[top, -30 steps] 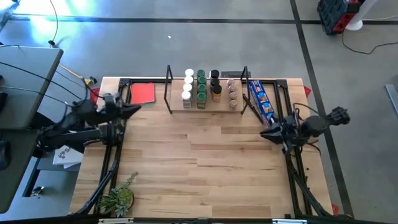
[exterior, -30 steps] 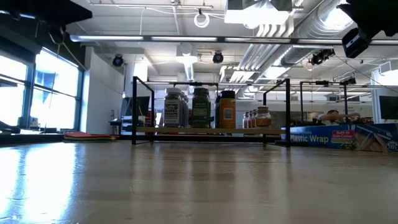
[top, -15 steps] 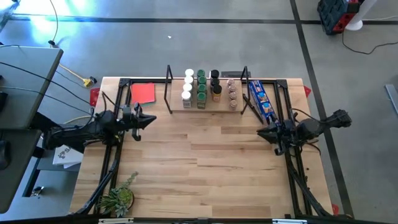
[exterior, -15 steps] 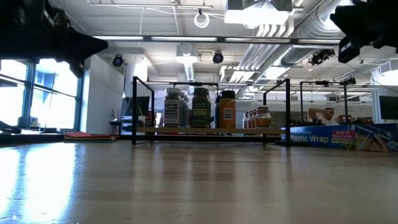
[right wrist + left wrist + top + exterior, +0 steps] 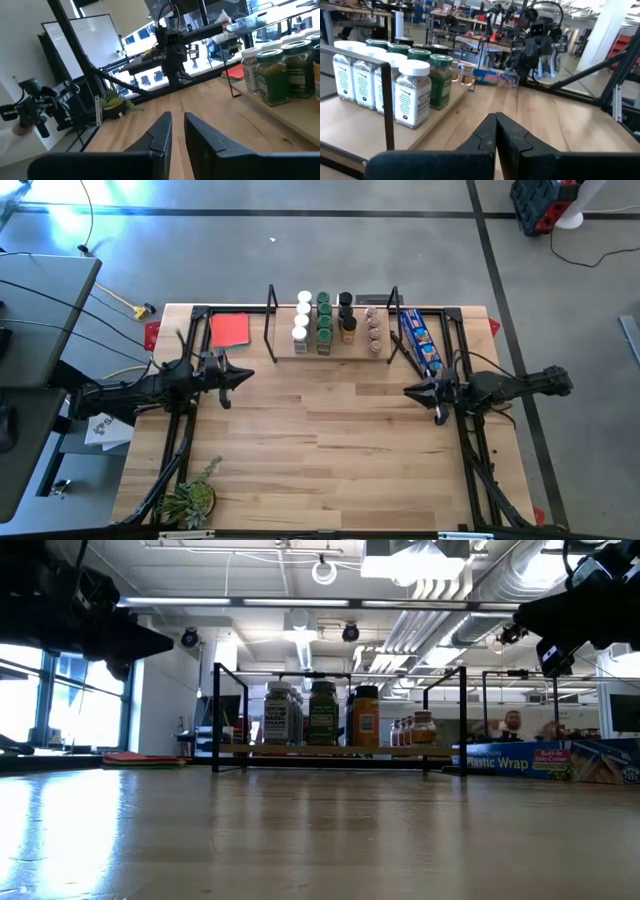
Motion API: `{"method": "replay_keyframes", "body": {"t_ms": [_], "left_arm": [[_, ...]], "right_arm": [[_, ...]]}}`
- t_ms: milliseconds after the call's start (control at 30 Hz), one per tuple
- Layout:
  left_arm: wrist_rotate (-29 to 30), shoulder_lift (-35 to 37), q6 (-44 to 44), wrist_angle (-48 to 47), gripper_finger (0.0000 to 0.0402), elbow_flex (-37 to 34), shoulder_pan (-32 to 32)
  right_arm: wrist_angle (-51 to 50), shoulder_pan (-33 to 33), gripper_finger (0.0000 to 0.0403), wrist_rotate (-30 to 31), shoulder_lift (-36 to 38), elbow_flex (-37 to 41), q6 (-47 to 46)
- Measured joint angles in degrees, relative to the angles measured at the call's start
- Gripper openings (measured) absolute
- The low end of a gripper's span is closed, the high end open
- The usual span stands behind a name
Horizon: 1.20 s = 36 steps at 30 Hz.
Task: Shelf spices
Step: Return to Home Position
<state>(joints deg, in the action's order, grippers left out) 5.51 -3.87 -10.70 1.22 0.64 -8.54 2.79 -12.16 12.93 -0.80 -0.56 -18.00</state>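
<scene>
White, green, black and brownish tops colour the small cylindrical spice jars (image 5: 324,320); the low wire shelf (image 5: 335,356) pairs a pale wooden board with thin black metal uprights. The flat square sheet (image 5: 230,330) is red, the long cardboard box (image 5: 419,340) blue with white lettering, the small leafy plant (image 5: 190,500) green. Pale planks stripe the wooden table (image 5: 320,440). The left gripper (image 5: 248,375) and right gripper (image 5: 407,391) are black.
</scene>
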Motion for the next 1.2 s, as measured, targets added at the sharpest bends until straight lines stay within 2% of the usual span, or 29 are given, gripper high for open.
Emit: {"method": "replay_keyframes", "body": {"t_ms": [400, 567, 767, 1200], "left_arm": [[-0.2, -0.2, -0.1, 0.0, 0.0002, 0.0, 0.0], [-0.5, 3.7, -0.1, 0.0, 0.0003, 0.0, 0.7], [0.6, 3.7, -0.1, 2.4, 0.0003, 0.0, 1.1], [1.2, 3.7, -0.1, 0.9, 0.0003, 0.0, 4.4]], "right_arm": [[0.0, 0.0, 0.0046, -0.1, 0.0, 0.0, 0.0], [0.0, 0.9, 0.0046, -1.1, 0.1, 0.0, 0.0], [0.0, 1.1, 0.0046, -1.3, 0.5, 0.0, 0.0], [0.0, 7.8, 0.0046, -1.4, 0.5, 0.0, 0.0]]}}
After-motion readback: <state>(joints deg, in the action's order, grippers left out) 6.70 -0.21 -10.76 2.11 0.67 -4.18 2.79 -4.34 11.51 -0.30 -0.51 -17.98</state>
